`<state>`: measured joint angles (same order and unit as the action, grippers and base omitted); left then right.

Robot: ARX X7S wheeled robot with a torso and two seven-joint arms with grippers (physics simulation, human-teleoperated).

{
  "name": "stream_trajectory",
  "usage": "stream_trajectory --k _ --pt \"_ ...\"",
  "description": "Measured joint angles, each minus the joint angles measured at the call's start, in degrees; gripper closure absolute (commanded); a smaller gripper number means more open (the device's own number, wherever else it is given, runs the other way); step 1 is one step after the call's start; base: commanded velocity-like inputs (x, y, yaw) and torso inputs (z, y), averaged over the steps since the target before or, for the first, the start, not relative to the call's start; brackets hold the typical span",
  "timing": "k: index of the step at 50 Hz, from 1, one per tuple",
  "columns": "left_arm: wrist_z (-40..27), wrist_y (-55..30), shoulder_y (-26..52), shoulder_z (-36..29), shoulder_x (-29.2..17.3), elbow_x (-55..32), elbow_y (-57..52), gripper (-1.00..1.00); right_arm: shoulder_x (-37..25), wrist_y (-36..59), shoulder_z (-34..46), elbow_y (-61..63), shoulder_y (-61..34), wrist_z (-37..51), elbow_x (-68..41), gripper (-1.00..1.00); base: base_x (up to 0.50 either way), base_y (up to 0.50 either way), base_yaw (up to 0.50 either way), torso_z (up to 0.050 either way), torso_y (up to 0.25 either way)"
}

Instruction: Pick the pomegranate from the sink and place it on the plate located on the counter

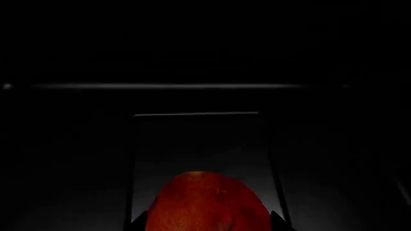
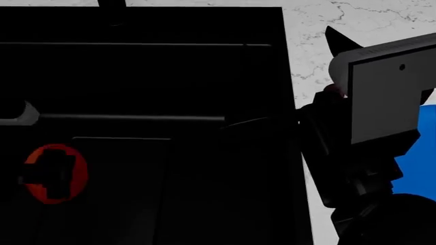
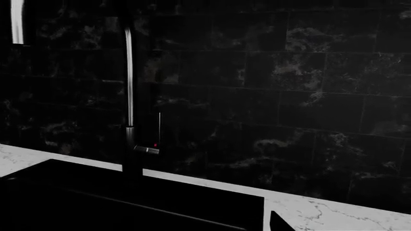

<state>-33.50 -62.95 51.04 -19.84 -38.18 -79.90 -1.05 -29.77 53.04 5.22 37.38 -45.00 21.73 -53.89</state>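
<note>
V. dim renders, sharp, faint glints.

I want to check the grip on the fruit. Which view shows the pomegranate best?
The left wrist view: the pomegranate fills its lower middle, close up and unobstructed. The head view shows it small inside the sink, partly covered by the dark left gripper. The right wrist view shows only faucet and wall, no fruit.

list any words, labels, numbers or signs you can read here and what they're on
None can be read in any view.
The grey block on the right arm carries only a small dark dot.
The faucet shows only a small red dot, no lettering.
The pomegranate, sink, plate and counter carry no text.
</note>
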Motion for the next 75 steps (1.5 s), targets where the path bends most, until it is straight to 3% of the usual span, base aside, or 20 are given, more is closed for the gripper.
stream_trajectory --k 23,44,50,57,63,75 --pt "1.79 7.48 -4.64 7.01 -0.59 -3.48 -12.93 1.00 -0.47 0.15 -0.81 0.37 -0.22 0.57 -1.72 -1.00 0.00 0.00 0.00 0.000 0.000" --pt "2.19 10.63 -6.53 10.47 0.71 -7.99 -15.33 1.00 -0.58 -1.07 -1.00 -0.32 0.18 -0.01 -2.16 -1.00 0.00 0.00 0.00 0.000 0.000" --pt "8.19 -5.70 -4.63 23.86 10.81 1.46 -17.18 1.00 4.29 5.18 -5.44 1.70 0.23 -5.90 2.74 -1.00 0.00 0.00 0.00 0.000 0.000" --pt "10.54 -17.13 -0.27 32.43 16.64 3.74 -15.66 1.00 7.34 12.43 -10.42 3.75 -1.54 -9.49 0.96 -1.00 0.00 0.00 0.00 0.000 0.000" --pt "11.67 -22.01 4.07 35.12 18.40 2.65 -11.56 1.00 8.50 17.95 -14.48 4.46 -3.64 -11.07 -3.78 -1.00 0.00 0.00 0.00 0.000 0.000" --pt "17.33 -25.23 12.78 34.23 19.06 0.08 1.71 1.00 8.60 26.52 -20.86 3.75 -7.79 -10.37 -16.88 -1.00 0.00 0.00 0.00 0.000 0.000"
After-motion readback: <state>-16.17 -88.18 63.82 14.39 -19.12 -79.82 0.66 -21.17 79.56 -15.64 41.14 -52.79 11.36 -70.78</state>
